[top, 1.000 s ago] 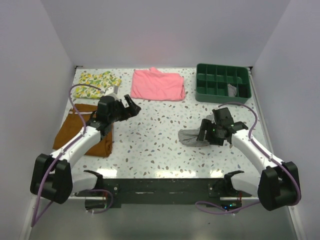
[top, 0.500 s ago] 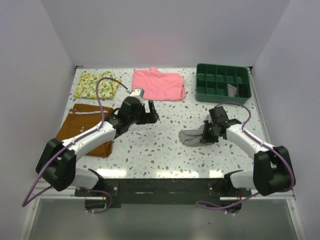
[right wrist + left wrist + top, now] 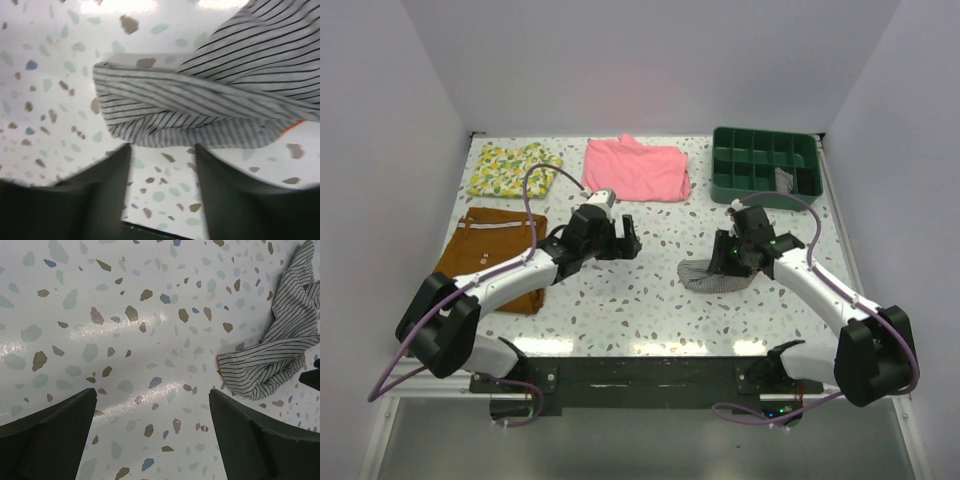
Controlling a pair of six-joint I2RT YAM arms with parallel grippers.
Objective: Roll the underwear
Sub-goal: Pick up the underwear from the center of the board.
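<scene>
The underwear [image 3: 712,276] lies crumpled on the speckled surface [image 3: 650,300], right of centre in the overhead view. The right pincer [image 3: 728,258] is at its upper right edge. In the right wrist view the striped cloth [image 3: 200,100] fills the upper frame just past the fingertips, and the jaws stand partly apart with nothing between them. The right arm reaches up and left from the lower right corner. The left pincer [image 3: 623,237], spread wide, hovers over bare surface mid-frame on an outstretched arm, with the underwear well to its right.
</scene>
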